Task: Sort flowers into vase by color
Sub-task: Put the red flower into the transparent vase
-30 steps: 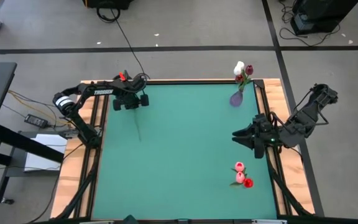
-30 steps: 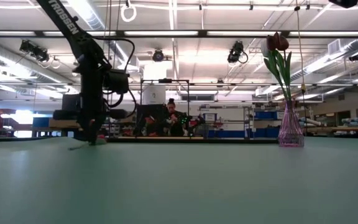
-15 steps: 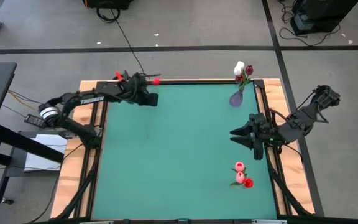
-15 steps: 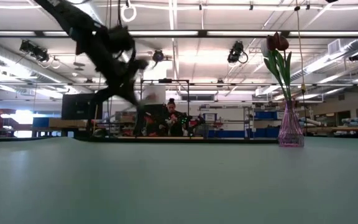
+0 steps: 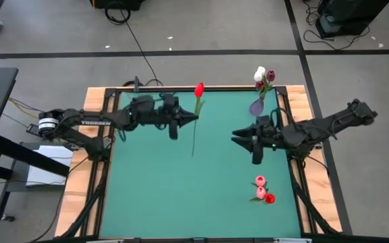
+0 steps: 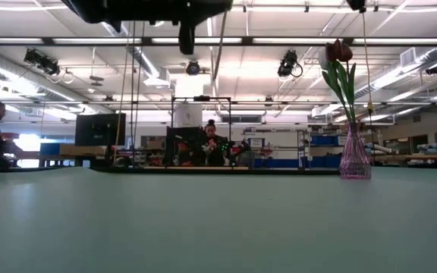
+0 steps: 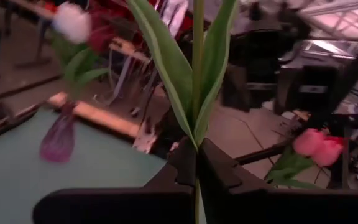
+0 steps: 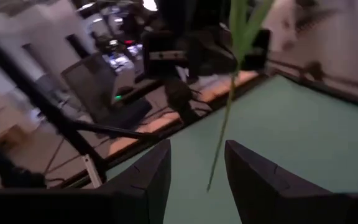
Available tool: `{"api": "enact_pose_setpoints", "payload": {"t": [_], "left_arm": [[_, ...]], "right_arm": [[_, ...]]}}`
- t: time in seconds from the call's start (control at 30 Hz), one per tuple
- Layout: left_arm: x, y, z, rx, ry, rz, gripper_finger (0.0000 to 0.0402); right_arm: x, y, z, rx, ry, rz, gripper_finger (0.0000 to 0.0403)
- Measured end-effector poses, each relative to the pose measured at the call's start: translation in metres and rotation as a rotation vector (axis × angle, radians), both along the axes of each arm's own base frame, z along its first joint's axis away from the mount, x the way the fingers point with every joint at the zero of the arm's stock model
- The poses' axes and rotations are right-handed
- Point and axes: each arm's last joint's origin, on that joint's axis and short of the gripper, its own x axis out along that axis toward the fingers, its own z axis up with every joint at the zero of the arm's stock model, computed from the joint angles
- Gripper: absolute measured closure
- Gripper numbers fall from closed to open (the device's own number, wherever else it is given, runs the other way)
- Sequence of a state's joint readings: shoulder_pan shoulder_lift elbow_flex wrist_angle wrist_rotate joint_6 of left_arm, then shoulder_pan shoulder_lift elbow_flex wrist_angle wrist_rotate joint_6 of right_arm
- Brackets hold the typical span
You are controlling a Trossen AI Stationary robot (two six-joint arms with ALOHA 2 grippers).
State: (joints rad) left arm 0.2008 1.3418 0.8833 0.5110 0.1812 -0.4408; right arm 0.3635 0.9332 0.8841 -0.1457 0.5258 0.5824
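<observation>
above the table's far half, left gripper (image 5: 193,116) is clamped tight on a red tulip (image 5: 198,90), held up in the air w/ stem hanging. right gripper (image 5: 238,140) hovers nearby, fingers apart, nothing in it. vase (image 5: 256,106) at far right corner holds a white + dark red flower, and pink and red ones (image 5: 263,190) stand upright near the right edge.

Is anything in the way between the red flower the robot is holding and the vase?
Nothing visible on the table between them. The left pincer holds the red flower above bare green mat; the vase stands at the far right corner. Only the right pincer hovers nearby, open, nearer than the vase and off the straight path.
</observation>
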Motion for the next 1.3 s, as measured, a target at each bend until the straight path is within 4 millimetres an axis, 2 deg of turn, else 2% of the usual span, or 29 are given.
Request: {"api": "enact_pose_setpoints", "payload": {"t": [0.1, 0.37, 0.63, 0.8, 0.97, 1.1, 1.3], "left_arm": [[0.003, -0.017, 0.003, 0.039, -0.031, -0.026, 0.0394], [0.005, -0.052, 0.007, 0.109, -0.077, -0.088, 0.0395], [0.007, -0.066, 0.005, 0.141, -0.076, -0.093, 0.0395], [0.024, -0.075, 0.0, 0.139, -0.049, -0.115, 0.0395], [0.044, -0.083, 0.006, 0.201, -0.062, -0.144, 0.0395], [0.047, -0.083, 0.005, 0.226, -0.038, -0.145, 0.0395], [0.047, -0.078, 0.005, 0.238, -0.03, -0.13, 0.0392]], "right_arm": [[0.015, -0.001, 0.002, -0.055, -0.048, 0.04, 0.0232], [0.043, -0.009, -0.005, -0.063, -0.084, 0.029, 0.0186], [0.067, -0.011, -0.01, -0.137, -0.163, 0.108, 0.0185], [0.08, -0.012, -0.014, -0.157, -0.2, 0.145, 0.0185], [0.086, -0.015, -0.021, -0.129, -0.178, 0.118, 0.0188], [0.086, -0.016, -0.021, -0.108, -0.18, 0.112, 0.0227], [0.083, -0.016, -0.017, -0.122, -0.189, 0.12, 0.0369]]}}
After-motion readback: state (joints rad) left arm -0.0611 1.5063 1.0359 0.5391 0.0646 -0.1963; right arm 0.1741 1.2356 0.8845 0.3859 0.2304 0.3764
